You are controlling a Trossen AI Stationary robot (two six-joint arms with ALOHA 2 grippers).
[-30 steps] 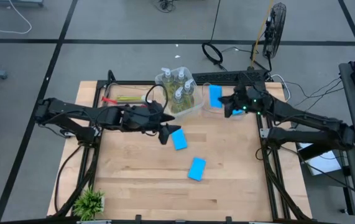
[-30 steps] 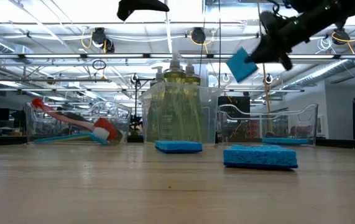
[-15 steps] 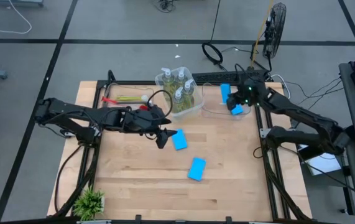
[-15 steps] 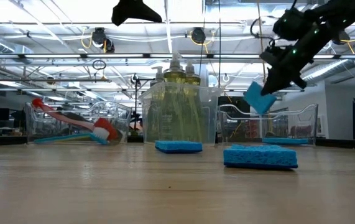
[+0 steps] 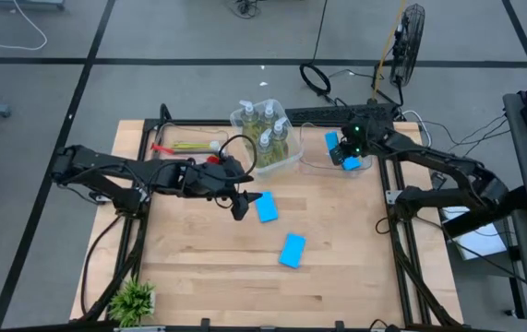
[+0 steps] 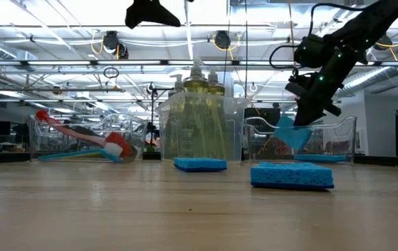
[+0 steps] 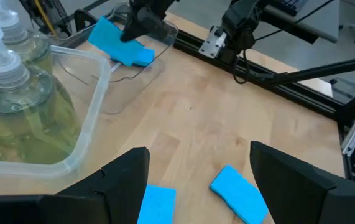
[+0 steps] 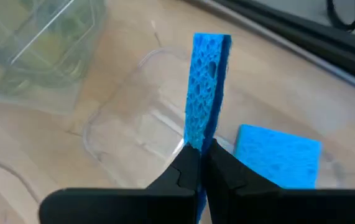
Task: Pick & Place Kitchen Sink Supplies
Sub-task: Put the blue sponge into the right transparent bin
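Note:
My right gripper (image 5: 344,148) is shut on a blue sponge (image 5: 331,139) over the clear bin (image 5: 311,159) at the table's far right. In the low view this sponge (image 6: 293,132) hangs below the bin's rim, above a second sponge (image 6: 320,158) lying flat on the bin floor (image 8: 276,155). My left gripper (image 5: 241,204) hovers open high over the table's middle (image 7: 199,163). A third sponge (image 5: 266,207) lies flat on the table just right of it, and another (image 5: 292,250) lies nearer the front edge. My right gripper pinches the sponge between its two fingers (image 8: 186,165) at one end (image 8: 203,140), one finger on each broad face. The fingers come from above, slanting down. The sponge hangs on edge below them, tilted, lifted clear of the bin floor.
A clear bin of soap pump bottles (image 5: 265,138) stands at the far middle, close to the right bin. A bin with red and yellow-green brushes (image 5: 182,147) sits far left. A small potted plant (image 5: 134,300) is at the near left corner. Bare wood lies along the front.
My right gripper has moved toward the far edge and down, tipping from nearly level to pointing down. The sponge it holds has turned from a raised, slanted pose to hanging on edge, and has dropped from well above the bin to below its rim.

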